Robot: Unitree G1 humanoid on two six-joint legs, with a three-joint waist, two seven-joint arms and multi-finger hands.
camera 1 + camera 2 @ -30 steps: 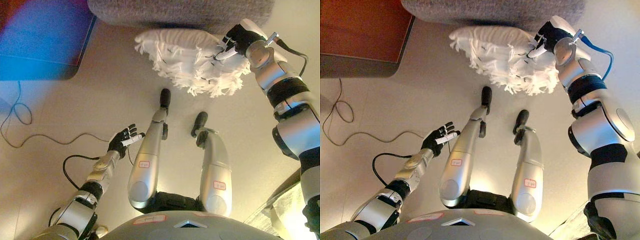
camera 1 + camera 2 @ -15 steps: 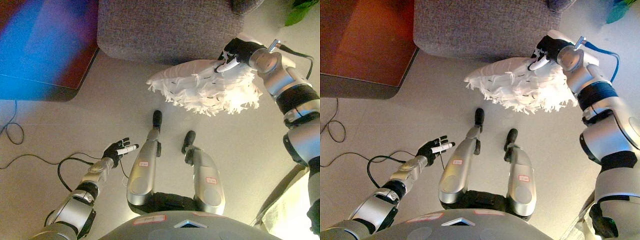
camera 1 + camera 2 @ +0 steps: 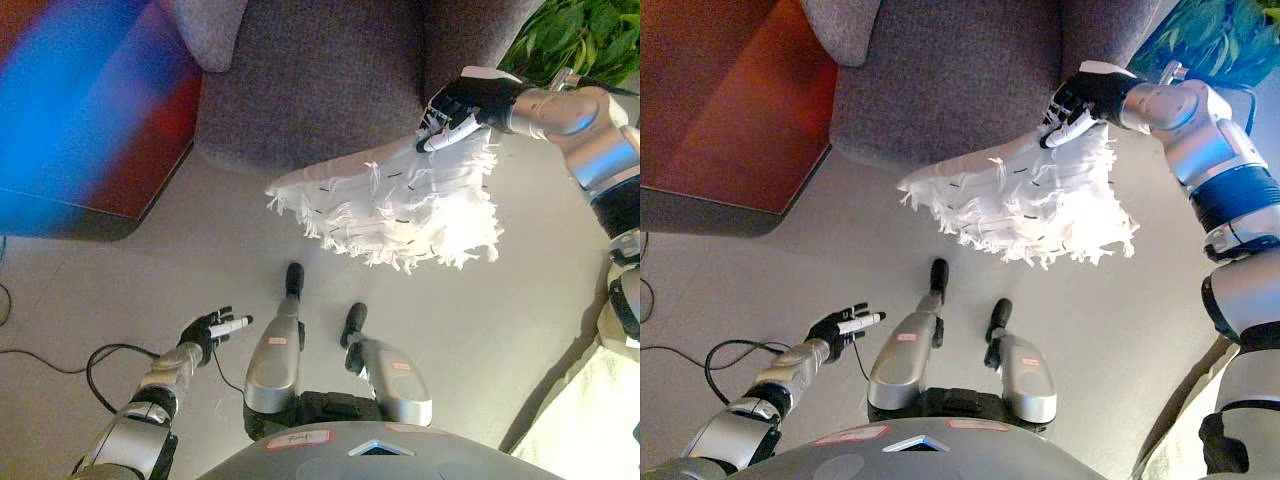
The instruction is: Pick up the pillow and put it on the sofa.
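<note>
A white fringed pillow (image 3: 400,205) hangs in the air in front of the grey sofa (image 3: 320,90), tilted with its lower end toward the left. My right hand (image 3: 462,102) is shut on the pillow's upper right edge, level with the front of the sofa seat. My left hand (image 3: 210,330) hovers low over the floor at the lower left, fingers spread and empty.
A dark red-brown table (image 3: 720,110) stands left of the sofa. A green plant (image 3: 585,40) shows at the top right. A pale cloth-covered object (image 3: 590,420) sits at the lower right. A thin cable (image 3: 30,355) lies on the floor at the left.
My right hand has lifted the pillow higher and toward the sofa seat. The camera has tilted up, so more of the sofa and the plant show. The left hand stays low.
</note>
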